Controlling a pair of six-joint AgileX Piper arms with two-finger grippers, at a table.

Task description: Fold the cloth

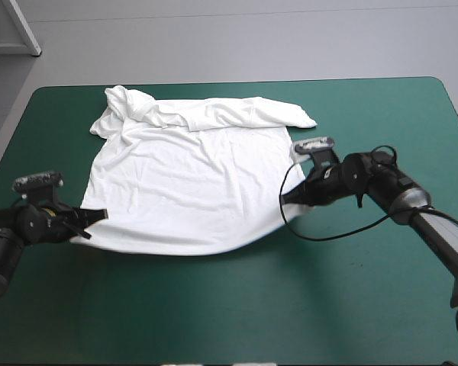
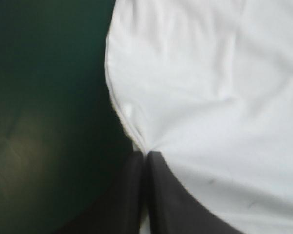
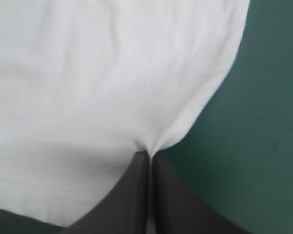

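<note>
On the teal-green table, at its left side, the left gripper holds its black fingers pressed together on the near left corner of the T-shirt, with the hem pinched between the tips. Across the middle, the white T-shirt lies spread out, its near end lifted off the table. Its collar end is bunched and turned over along the far edge, and one sleeve is crumpled at the far left. At the right side, the right gripper pinches the shirt's right edge close to the near hem. Judged step: both grips are taken to lift the shirt and shake it out. The next move calls for moving both corners together, level, and shaking the shirt out without skewing the cloth.
</note>
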